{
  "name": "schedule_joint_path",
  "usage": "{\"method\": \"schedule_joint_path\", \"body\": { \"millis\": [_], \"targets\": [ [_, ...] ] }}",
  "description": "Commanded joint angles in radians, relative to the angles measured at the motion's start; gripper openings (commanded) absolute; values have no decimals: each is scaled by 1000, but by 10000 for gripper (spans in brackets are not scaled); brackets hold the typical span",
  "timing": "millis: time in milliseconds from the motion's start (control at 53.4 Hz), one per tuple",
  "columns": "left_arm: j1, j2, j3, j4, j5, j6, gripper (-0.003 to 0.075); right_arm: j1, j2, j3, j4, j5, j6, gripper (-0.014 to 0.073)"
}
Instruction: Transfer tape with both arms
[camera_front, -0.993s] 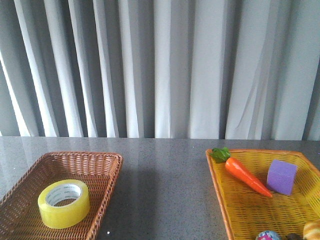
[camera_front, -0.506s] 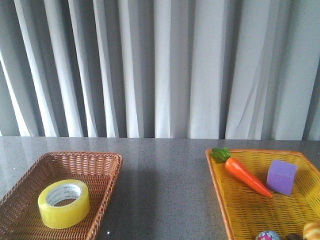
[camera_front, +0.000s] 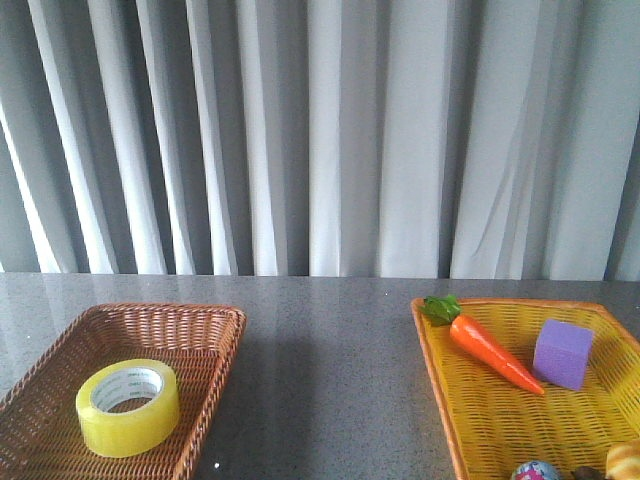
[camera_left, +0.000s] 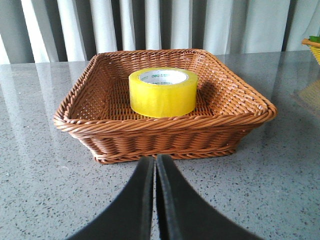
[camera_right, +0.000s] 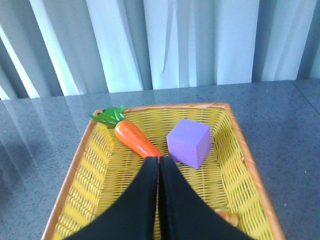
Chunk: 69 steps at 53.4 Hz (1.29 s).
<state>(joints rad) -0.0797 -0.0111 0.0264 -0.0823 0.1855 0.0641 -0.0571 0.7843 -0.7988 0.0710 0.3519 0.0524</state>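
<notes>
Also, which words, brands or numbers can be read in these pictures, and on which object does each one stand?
"deli": green print on the white inner core of the tape, which lies in the brown wicker basket, in the left wrist view.
Further small print on that core: too blurred to read.
Nothing else carries legible text.

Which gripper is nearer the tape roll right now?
Left. The left gripper, shut, faces the brown basket holding the tape. The right gripper, also shut, is held high toward the near side of the yellow basket.

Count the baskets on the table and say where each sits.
2. The brown wicker basket sits on the robot's left, holding the tape; the yellow basket sits on its right. More may lie outside view.
</notes>
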Motion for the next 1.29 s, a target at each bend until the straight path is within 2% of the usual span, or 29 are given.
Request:
{"method": "schedule_joint_path", "body": {
  "millis": [0, 94, 243, 468, 543, 768, 1273],
  "targets": [
    [-1, -17, -23, -8, -76, -2, -6, -1, -169, 168, 46, -178, 6, -8],
    [-1, -17, -23, -8, -76, -2, -6, -1, -311, 334, 46, -186, -12, -8],
    [-1, -17, -23, -8, -76, -2, -6, -1, -505, 562, -23, -212, -16, -8],
    [-1, -17, -23, -8, -76, -2, -6, -1, -692, 833, -24, -381, -16, -8],
    [-1, -17, -23, -8, -76, -2, -6, -1, -733, 832, -43, -327, -16, -8],
    [-1, -17, -23, -8, -76, -2, -6, -1, -812, 833, -87, -330, -16, -8],
    [-1, -17, -23, -8, -75, -2, -6, -1, -810, 833, -87, -330, -4, -8]
  ]
}}
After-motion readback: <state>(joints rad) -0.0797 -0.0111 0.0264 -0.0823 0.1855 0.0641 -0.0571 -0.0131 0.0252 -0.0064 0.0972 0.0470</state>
